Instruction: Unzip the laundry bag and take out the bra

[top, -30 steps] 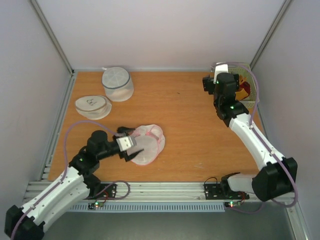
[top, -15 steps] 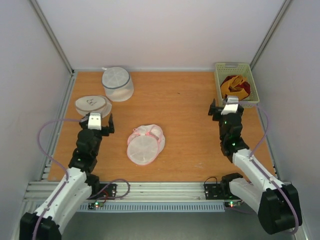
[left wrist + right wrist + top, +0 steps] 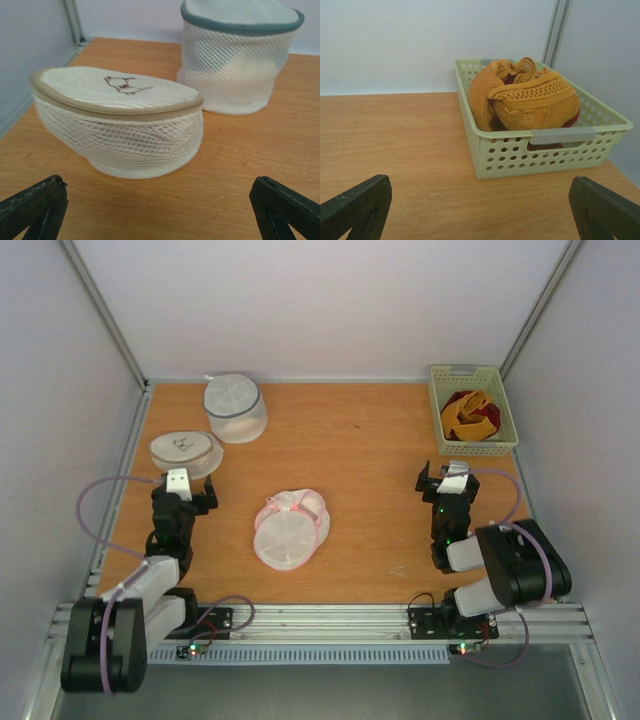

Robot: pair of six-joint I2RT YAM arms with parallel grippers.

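Note:
The laundry bag (image 3: 290,530) with the pink zipper band lies slumped and flattened in the middle of the table, with no gripper touching it. The orange-yellow and dark red bra (image 3: 472,415) lies in the pale green basket (image 3: 441,425) at the back right. It also shows in the right wrist view (image 3: 525,97), in the basket (image 3: 540,152). My left gripper (image 3: 186,492) is open and empty, left of the bag. It faces the flat round bag (image 3: 120,125). My right gripper (image 3: 446,473) is open and empty, just in front of the basket.
A white mesh drum with a grey band (image 3: 235,405) stands at the back left and also shows in the left wrist view (image 3: 240,55). The flatter round bag with a dark mark (image 3: 187,452) lies in front of it. Grey walls close in the table on three sides.
Both arms have moved. The left gripper moved away from the pink-banded bag. The right gripper left the basket, where the bra now lies.

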